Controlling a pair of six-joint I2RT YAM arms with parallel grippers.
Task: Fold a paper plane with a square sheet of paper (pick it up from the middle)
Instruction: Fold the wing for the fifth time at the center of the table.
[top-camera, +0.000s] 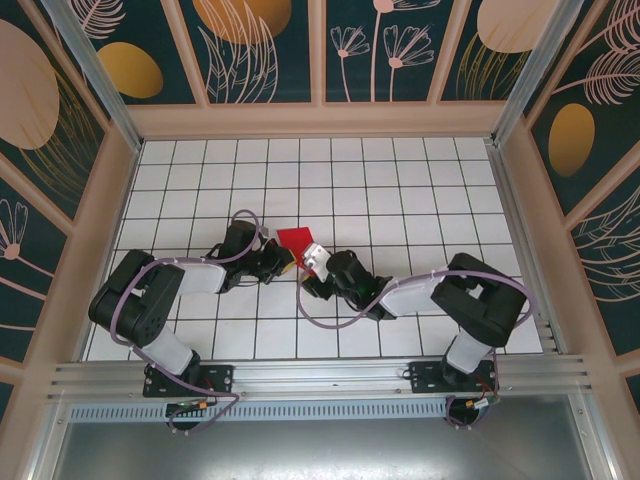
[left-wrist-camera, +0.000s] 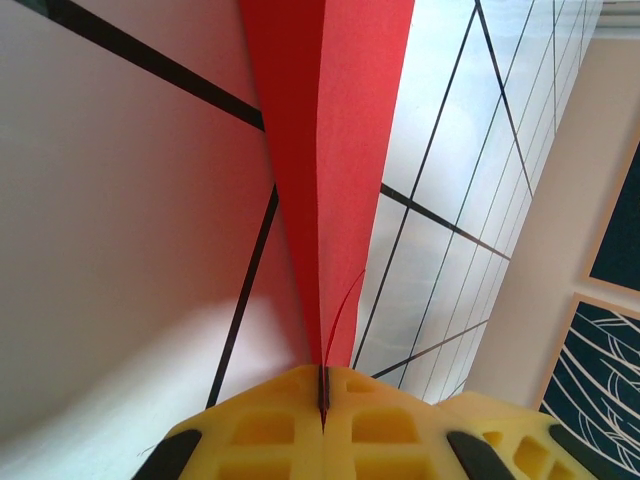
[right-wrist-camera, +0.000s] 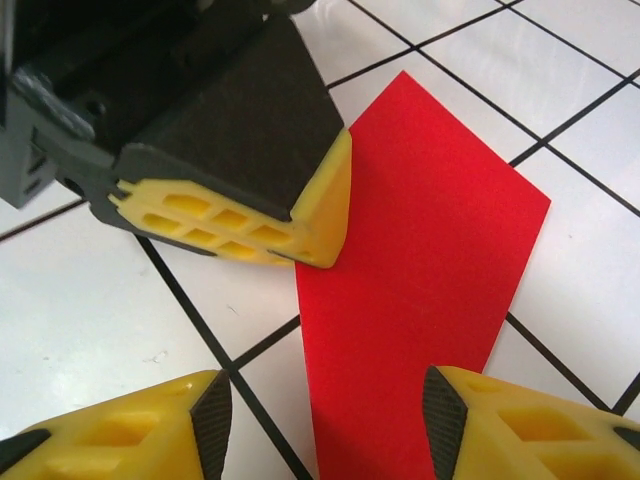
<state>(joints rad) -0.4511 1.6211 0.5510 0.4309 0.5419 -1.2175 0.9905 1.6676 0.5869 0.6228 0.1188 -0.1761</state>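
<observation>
The red sheet of paper (top-camera: 296, 240) lies on the white grid table, folded lengthwise into a narrow tapering shape. My left gripper (left-wrist-camera: 322, 388) is shut on its folded edge, and the paper (left-wrist-camera: 330, 150) runs away from the yellow fingers (left-wrist-camera: 400, 425) with the layers pressed together. In the top view the left gripper (top-camera: 286, 260) sits at the paper's near left side. My right gripper (right-wrist-camera: 325, 420) is open just above the table, its two fingertips standing on either side of the paper (right-wrist-camera: 420, 260). The left gripper's yellow finger (right-wrist-camera: 250, 225) meets the paper's left edge there.
Both arms reach in from the near edge and meet mid-table (top-camera: 400, 190). Beige walls (top-camera: 320, 120) with dark floral panels enclose the table at back and sides. White tiles spread around the grippers on all sides.
</observation>
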